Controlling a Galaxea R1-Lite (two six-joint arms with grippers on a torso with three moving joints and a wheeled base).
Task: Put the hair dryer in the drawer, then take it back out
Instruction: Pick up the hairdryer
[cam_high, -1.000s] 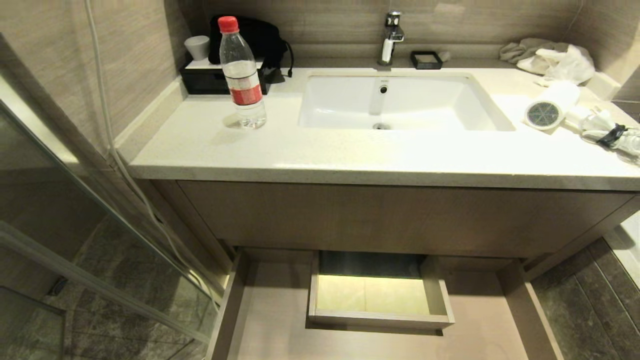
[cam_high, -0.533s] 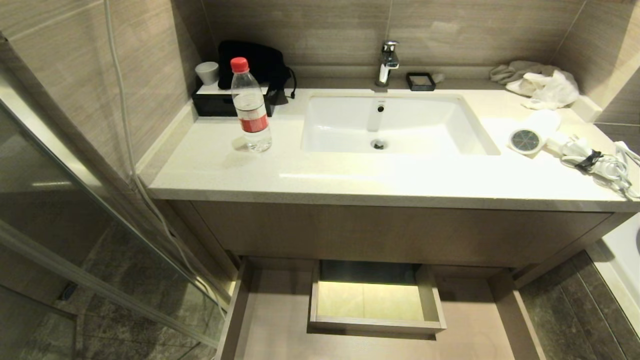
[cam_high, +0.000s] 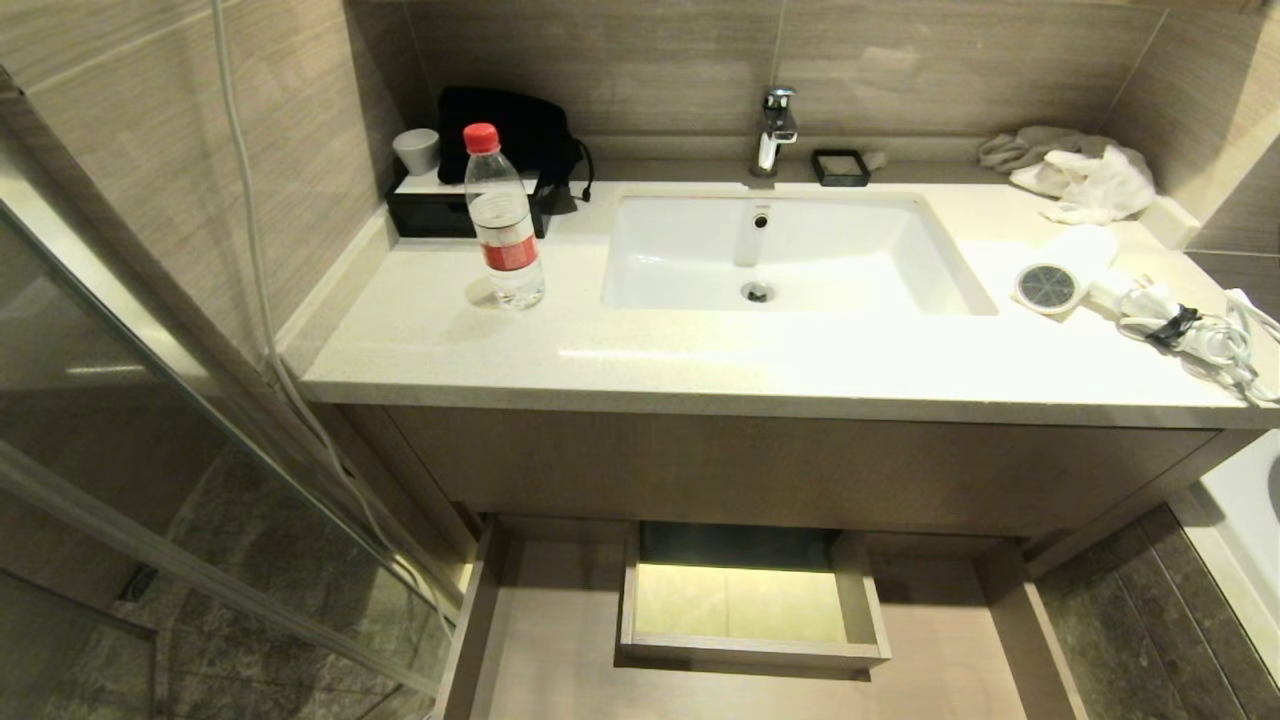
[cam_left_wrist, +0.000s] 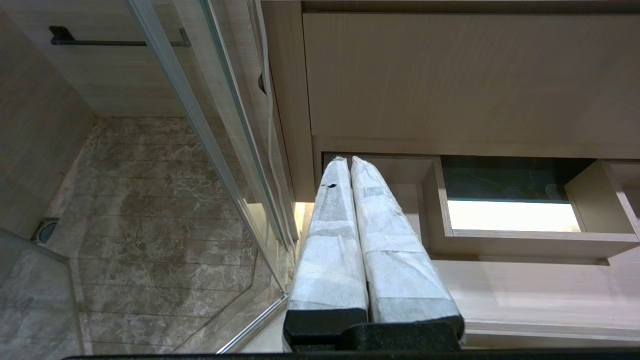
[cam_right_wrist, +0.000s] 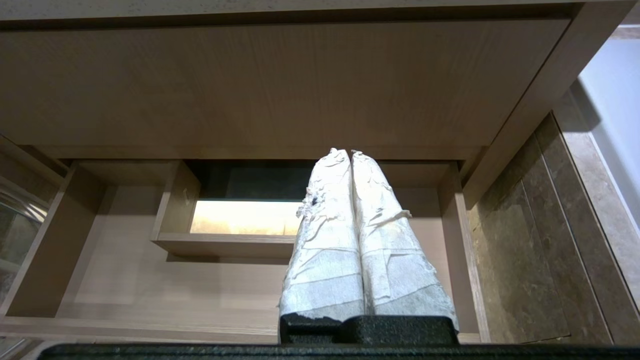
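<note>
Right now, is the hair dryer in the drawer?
No, the hair dryer lies on the countertop right of the sink; the open drawer below holds nothing visible.

countertop (cam_high: 700, 360) | on it: hair dryer (cam_high: 1065, 275), bottle (cam_high: 503, 225), cloths (cam_high: 1075, 175)

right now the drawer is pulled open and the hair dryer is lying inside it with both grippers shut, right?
Not quite. The drawer is open and the left gripper and right gripper are shut, but the hair dryer lies on the countertop right of the sink, as the head view shows.
</note>
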